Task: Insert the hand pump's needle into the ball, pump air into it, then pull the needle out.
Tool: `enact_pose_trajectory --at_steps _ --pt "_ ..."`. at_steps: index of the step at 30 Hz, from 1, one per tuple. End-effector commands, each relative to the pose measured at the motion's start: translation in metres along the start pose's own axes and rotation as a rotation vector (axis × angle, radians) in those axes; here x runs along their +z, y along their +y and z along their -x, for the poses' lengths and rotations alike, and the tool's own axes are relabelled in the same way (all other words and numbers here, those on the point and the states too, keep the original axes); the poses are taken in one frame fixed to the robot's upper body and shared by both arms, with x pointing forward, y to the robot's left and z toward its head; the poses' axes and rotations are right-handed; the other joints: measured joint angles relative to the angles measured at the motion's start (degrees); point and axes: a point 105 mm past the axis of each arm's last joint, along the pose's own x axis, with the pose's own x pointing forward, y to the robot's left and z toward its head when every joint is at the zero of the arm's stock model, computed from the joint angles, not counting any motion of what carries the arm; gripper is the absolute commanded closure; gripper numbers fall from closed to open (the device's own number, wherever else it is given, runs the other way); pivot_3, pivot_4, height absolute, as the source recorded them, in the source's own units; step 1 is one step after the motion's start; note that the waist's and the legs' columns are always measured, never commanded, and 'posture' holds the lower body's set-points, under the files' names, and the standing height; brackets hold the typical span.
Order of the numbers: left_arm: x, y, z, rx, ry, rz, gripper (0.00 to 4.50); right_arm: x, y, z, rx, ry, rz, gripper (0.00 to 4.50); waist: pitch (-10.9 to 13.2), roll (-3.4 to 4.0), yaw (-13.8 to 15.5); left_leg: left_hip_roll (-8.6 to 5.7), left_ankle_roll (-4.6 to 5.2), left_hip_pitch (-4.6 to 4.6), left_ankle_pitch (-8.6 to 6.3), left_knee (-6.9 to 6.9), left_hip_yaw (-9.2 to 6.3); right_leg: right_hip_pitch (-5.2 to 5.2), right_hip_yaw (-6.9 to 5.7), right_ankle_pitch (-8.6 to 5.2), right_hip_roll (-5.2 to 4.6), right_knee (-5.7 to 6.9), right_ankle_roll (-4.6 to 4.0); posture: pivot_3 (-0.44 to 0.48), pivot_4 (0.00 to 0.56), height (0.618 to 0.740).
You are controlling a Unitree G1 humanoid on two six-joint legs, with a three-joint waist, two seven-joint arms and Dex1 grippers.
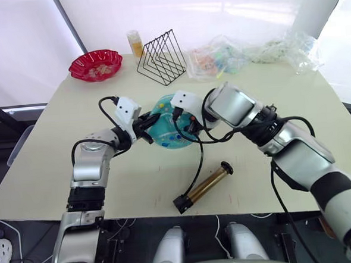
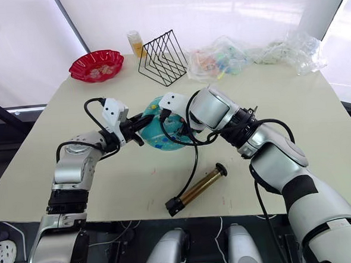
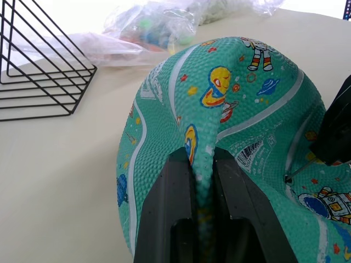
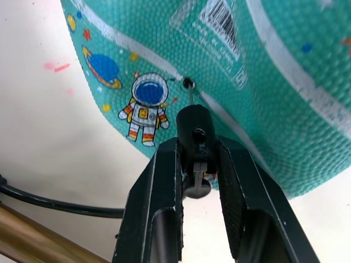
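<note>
The teal ball with cartoon prints is held up soft and dented above the table's middle. My left gripper is shut on a pinched fold of its rubber on its left side. My right gripper is shut on the hose's black end fitting at the ball's right side. The thin needle runs from the fitting to the valve hole, its tip in the hole beside the white label patch. The hand pump lies flat nearer the front edge, and its black hose curves up to my right gripper.
A red scalloped dish sits at the far left corner. A black wire rack and a small bottle stand behind the ball. Crumpled clear plastic bags lie along the far right. The table's front edge is close to the pump.
</note>
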Motion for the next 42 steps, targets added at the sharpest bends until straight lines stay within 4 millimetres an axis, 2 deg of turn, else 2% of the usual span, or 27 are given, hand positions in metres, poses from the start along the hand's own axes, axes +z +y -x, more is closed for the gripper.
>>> enact_pose_trajectory --at_steps 1,10,14,28,33,36,42 --pt "-0.017 -0.051 -0.025 -0.227 0.050 0.026 4.45 0.035 0.020 0.003 0.053 -0.104 0.097 4.11 -0.02 0.03 0.03 0.00 0.00 0.01 0.00 0.00 0.00 0.00 0.00 0.00 0.00 0.01 0.00 0.000 0.150 0.740" --pt "-0.017 -0.055 -0.029 -0.240 0.044 0.034 4.45 0.045 0.029 -0.001 0.074 -0.113 0.154 4.11 -0.12 0.04 0.22 -0.02 -0.01 0.00 0.00 0.00 -0.04 0.02 -0.01 0.00 -0.01 0.01 0.00 0.000 0.150 0.740" --pt "-0.017 -0.055 -0.029 -0.237 0.040 0.037 4.45 0.034 0.031 -0.011 0.075 -0.077 0.216 4.11 -0.20 0.04 0.24 -0.02 -0.01 0.00 0.00 0.00 -0.04 0.02 -0.01 0.00 -0.01 0.00 0.00 0.000 0.150 0.740" --pt "-0.017 -0.054 -0.028 -0.221 0.039 0.040 4.45 0.013 0.034 -0.043 0.079 0.012 0.267 4.11 -1.42 0.10 -0.29 -0.01 -0.01 0.22 0.00 -0.15 -0.04 0.17 0.00 -0.02 0.01 -0.03 0.00 0.000 0.150 0.740" --pt "-0.019 -0.053 -0.027 -0.215 0.043 0.042 4.45 -0.001 0.033 -0.051 0.076 0.058 0.300 4.11 -1.71 0.30 -0.90 -0.01 -0.01 0.51 -0.01 -0.20 -0.17 0.55 -0.10 -0.09 0.03 -0.19 0.09 0.000 0.150 0.740" --pt "-0.021 -0.051 -0.027 -0.209 0.046 0.043 4.45 -0.008 0.033 -0.055 0.080 0.076 0.310 4.11 -1.92 0.38 -0.92 -0.02 -0.01 1.14 -0.02 -0.56 -0.28 1.16 -0.10 -0.19 0.08 -0.56 0.24 0.000 0.150 0.740" --pt "-0.024 -0.049 -0.026 -0.200 0.053 0.048 4.45 -0.007 0.030 -0.056 0.068 0.052 0.322 4.11 -2.27 0.44 -0.96 -0.02 -0.02 1.19 -0.01 -0.61 -0.32 1.17 -0.08 -0.19 0.10 -0.58 0.25 0.000 0.150 0.740"
